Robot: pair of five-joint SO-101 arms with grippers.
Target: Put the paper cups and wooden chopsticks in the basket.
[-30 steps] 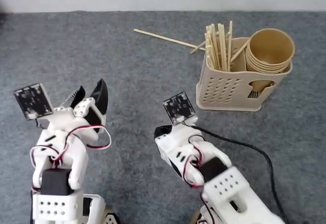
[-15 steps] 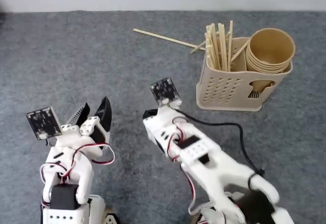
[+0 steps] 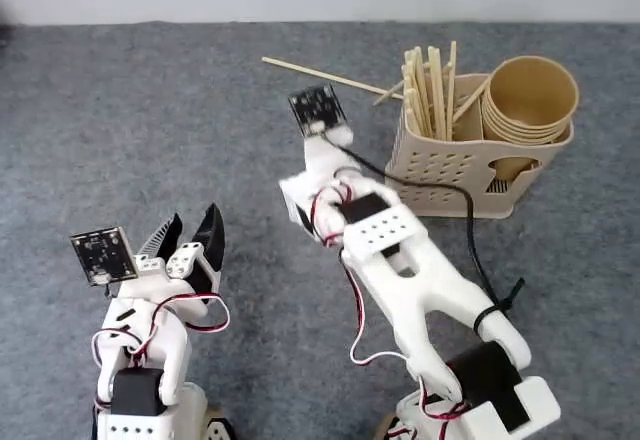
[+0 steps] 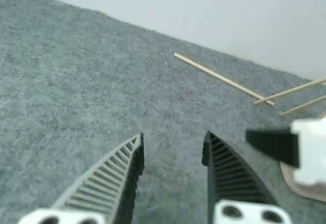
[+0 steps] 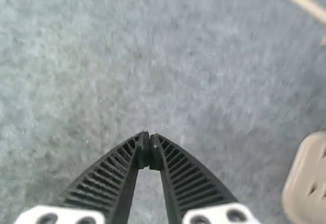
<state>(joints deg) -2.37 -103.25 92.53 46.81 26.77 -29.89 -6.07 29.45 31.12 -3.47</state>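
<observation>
Grey felt-like fabric covers the table (image 3: 150, 110), and all items rest on it.

Right arm (image 3: 400, 270): extended forward across the middle of the table, with its wrist just beside the basket on the side away from the cups. The right gripper (image 5: 147, 137) points down at bare fabric. Its ribbed black fingers (image 5: 112, 178) are pressed together at the tips and grip nothing. The right wrist view shows a corner of the basket (image 5: 308, 178) near the gripper.

Left arm (image 3: 140, 360): drawn back at the near edge of the table, well apart from the basket. The left gripper (image 3: 190, 228) is held above bare fabric. Its jaws are spread to a moderate gap, and nothing lies between them.

Basket (image 3: 440, 175): beige perforated plastic, upright at the far right of the table, divided into two compartments.

Paper cups (image 3: 530, 100): a nested brown stack seated in the compartment farther from the arms' centre line, its mouth tilted up towards the high camera.

Wooden chopsticks (image 3: 428, 85): a bundle standing roughly upright in the other compartment, with a few sticks leaning outward over the rim.

Loose chopstick (image 3: 320, 76): lies flat on the fabric outside the basket, running diagonally beyond the right wrist. One end is near the chopstick compartment; contact with the basket cannot be determined.
</observation>
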